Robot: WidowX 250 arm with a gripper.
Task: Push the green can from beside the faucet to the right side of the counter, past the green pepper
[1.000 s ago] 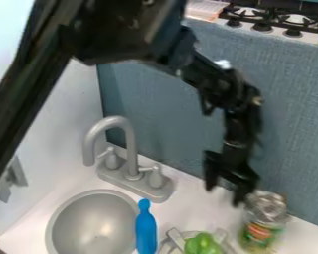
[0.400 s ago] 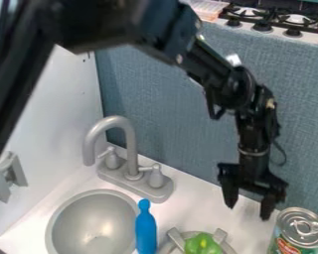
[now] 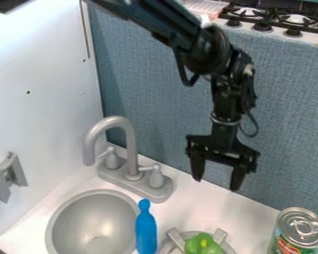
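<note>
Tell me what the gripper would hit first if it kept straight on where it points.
Probably the white counter: the gripper points down with its fingers apart. The green thing also lies close to that line, and depth is unclear, so it might be met first.

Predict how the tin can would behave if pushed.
The tin can would likely feel stiff, judging by its metal lid. Its round shape suggests it may roll if toppled. Standing upright, it might tip under a high push.
</note>
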